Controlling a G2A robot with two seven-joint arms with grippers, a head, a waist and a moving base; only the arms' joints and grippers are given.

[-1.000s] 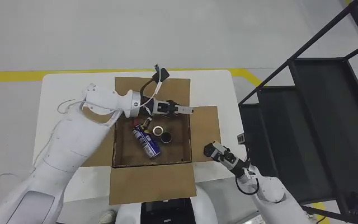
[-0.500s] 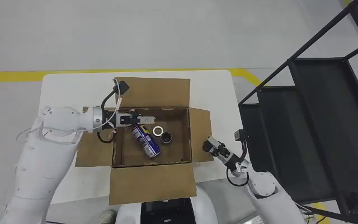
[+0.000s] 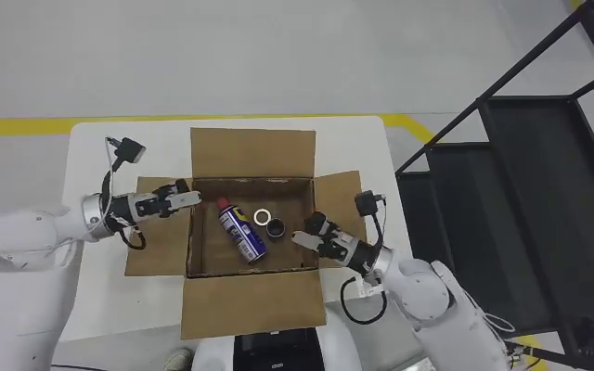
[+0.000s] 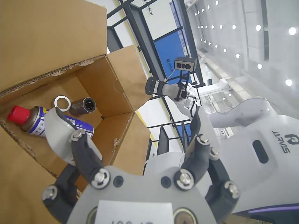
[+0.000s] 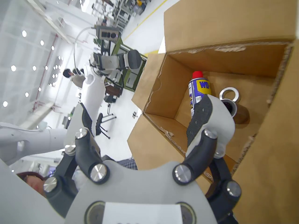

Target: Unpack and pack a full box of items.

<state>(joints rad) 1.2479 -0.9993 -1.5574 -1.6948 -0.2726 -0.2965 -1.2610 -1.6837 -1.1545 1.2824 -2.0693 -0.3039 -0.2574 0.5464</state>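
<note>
Over the left flap of the box [image 3: 252, 153], at its wall: left gripper [image 3: 188, 195], spread wide and empty. Inside the box: can [image 3: 241, 232] lying flat, ring [image 3: 264, 217] near its top, bushing [image 3: 277, 229] just beside the ring (all loose on the floor). At the box's right wall: right gripper [image 3: 308, 232], wide open, empty. Judged progress: three items left to lift out, repacking not yet begun.

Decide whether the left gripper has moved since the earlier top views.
Yes. The left gripper pulled back toward the robot's left, from over the inside of the cardboard box to its left wall.
</note>
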